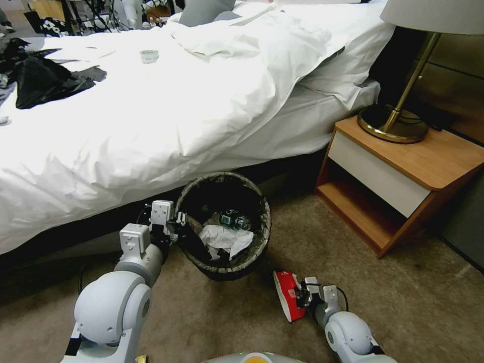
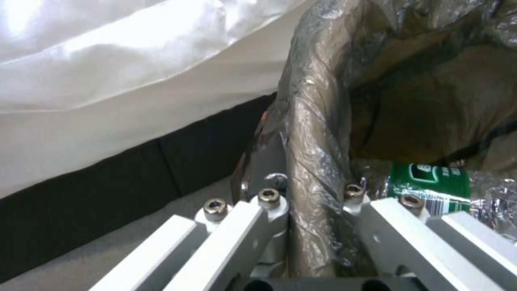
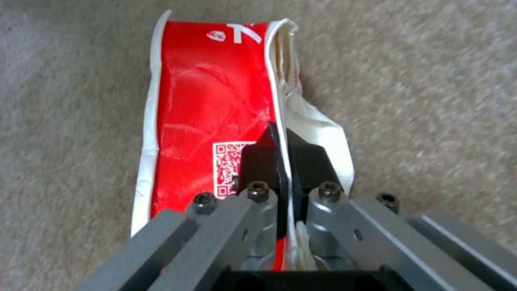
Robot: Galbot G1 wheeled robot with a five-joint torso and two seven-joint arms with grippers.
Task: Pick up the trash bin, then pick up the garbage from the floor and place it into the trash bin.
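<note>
A white-sheeted bed (image 1: pixel 176 101) fills the upper left, black clothing (image 1: pixel 43 80) at its left edge; a wooden nightstand (image 1: pixel 403 176) with a brass lamp (image 1: pixel 398 116) stands right.

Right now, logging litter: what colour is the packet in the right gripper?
Red with white edges, clearest in the right wrist view: packet, right gripper.

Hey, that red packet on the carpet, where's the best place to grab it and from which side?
Judging by its pose, grip the thin white-bordered edge of the red packet, coming down at a slant from above. It is flat, so only an edge fits between the fingers. The right claw is shut on exactly that edge.
</note>
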